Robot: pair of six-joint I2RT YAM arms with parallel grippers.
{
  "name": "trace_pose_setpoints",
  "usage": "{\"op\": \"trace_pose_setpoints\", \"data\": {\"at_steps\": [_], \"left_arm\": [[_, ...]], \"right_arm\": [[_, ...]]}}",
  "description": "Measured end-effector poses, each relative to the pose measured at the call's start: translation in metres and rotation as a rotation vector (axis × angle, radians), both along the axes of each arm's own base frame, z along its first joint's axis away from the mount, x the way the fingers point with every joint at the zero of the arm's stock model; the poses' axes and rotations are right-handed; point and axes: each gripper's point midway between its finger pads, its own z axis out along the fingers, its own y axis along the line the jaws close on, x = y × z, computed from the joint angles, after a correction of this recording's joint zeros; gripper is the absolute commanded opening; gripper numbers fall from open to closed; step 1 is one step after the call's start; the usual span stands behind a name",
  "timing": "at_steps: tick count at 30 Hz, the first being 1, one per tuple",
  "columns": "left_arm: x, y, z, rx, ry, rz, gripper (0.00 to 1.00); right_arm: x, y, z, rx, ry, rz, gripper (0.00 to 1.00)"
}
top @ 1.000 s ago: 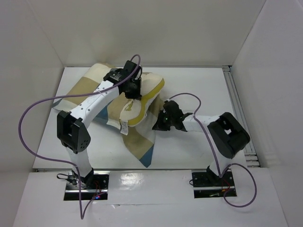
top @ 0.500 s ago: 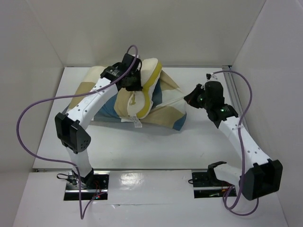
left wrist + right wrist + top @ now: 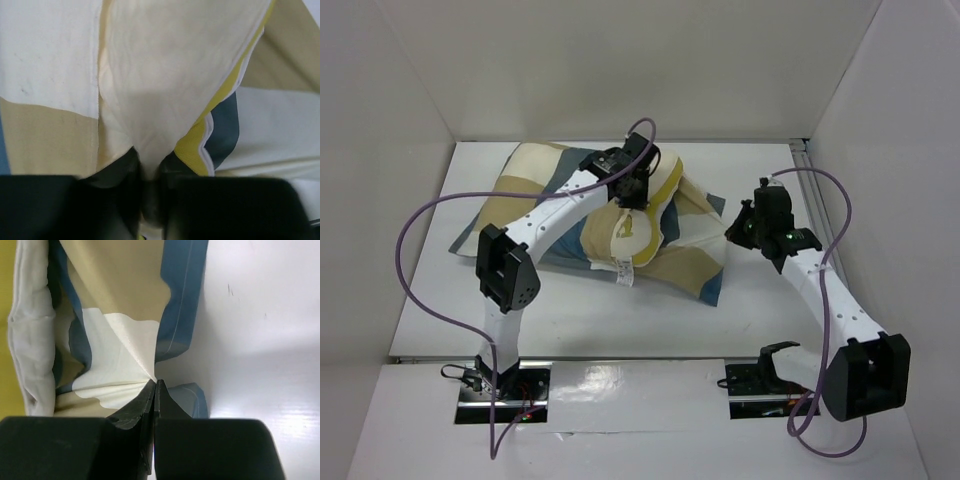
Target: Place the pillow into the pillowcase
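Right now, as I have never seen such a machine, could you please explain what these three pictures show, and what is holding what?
These are two robot arms, bolted at the near edge of a white table. The overhead picture looks down from above and behind them. The other two pictures come from a small camera on each wrist, so the dark shapes at the bottom are that arm's own fingers. On the table, bunched together, lie a cream pillow with yellow piping and a pillowcase in blue, tan and cream checks. The left gripper is closed on a fold of the pillow. The right gripper is closed on an edge of the pillowcase.
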Motion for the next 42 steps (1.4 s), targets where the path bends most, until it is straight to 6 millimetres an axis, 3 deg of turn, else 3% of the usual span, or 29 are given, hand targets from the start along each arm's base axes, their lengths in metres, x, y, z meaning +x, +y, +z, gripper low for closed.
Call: {"op": "trace_pose_setpoints", "data": {"at_steps": [1, 2, 3, 4, 6, 8, 13, 19, 23, 25, 27, 28, 32, 34, 37, 38, 42], "left_arm": [[-0.004, -0.003, -0.002, 0.013, -0.001, -0.02, 0.62], [-0.01, -0.007, -0.004, 0.023, 0.002, -0.043, 0.7], [-0.015, -0.009, -0.006, 0.028, 0.004, -0.056, 0.7], [-0.021, -0.011, -0.006, 0.035, 0.005, -0.07, 0.7], [-0.034, -0.007, -0.007, 0.065, 0.01, -0.094, 0.68], [-0.038, 0.002, -0.003, 0.087, 0.001, -0.091, 0.66], [-0.02, 0.029, 0.002, 0.137, -0.037, -0.027, 0.71], [-0.015, 0.034, -0.026, 0.201, 0.011, -0.063, 0.72], [-0.017, 0.031, -0.054, 0.243, 0.065, -0.096, 0.69], [-0.017, 0.031, -0.067, 0.263, 0.09, -0.101, 0.57], [-0.016, 0.032, -0.078, 0.28, 0.108, -0.099, 0.45], [-0.016, 0.033, -0.081, 0.287, 0.113, -0.092, 0.33], [-0.012, 0.039, -0.082, 0.294, 0.118, -0.07, 0.08], [-0.01, 0.041, -0.079, 0.285, 0.119, -0.066, 0.0], [-0.009, 0.043, -0.074, 0.254, 0.131, -0.067, 0.0], [-0.009, 0.043, -0.071, 0.236, 0.137, -0.07, 0.0], [-0.018, 0.038, -0.05, 0.152, 0.153, -0.107, 0.0]], "right_arm": [[-0.002, -0.001, -0.007, -0.004, 0.021, -0.003, 0.01], [-0.004, -0.002, -0.013, -0.009, 0.038, -0.003, 0.17], [-0.006, -0.004, -0.018, -0.023, 0.054, 0.003, 0.57], [-0.005, -0.005, -0.019, -0.03, 0.058, -0.004, 0.71], [-0.005, -0.013, -0.02, -0.068, 0.076, -0.015, 0.83], [-0.001, -0.017, -0.017, -0.087, 0.072, -0.02, 0.85], [0.005, -0.007, -0.002, -0.036, 0.032, 0.0, 0.8], [0.013, 0.028, 0.011, 0.111, -0.022, 0.08, 0.75], [0.011, 0.059, 0.002, 0.199, -0.002, 0.156, 0.75], [0.01, 0.074, -0.006, 0.234, 0.018, 0.192, 0.75], [0.009, 0.088, -0.013, 0.266, 0.039, 0.224, 0.82], [0.009, 0.093, -0.016, 0.28, 0.046, 0.236, 0.84], [0.011, 0.112, -0.028, 0.343, 0.069, 0.274, 0.87], [0.014, 0.119, -0.038, 0.37, 0.081, 0.283, 0.86], [0.02, 0.133, -0.06, 0.393, 0.117, 0.301, 0.81], [0.02, 0.141, -0.072, 0.396, 0.139, 0.312, 0.71], [0.03, 0.173, -0.105, 0.438, 0.2, 0.377, 0.0]]}}
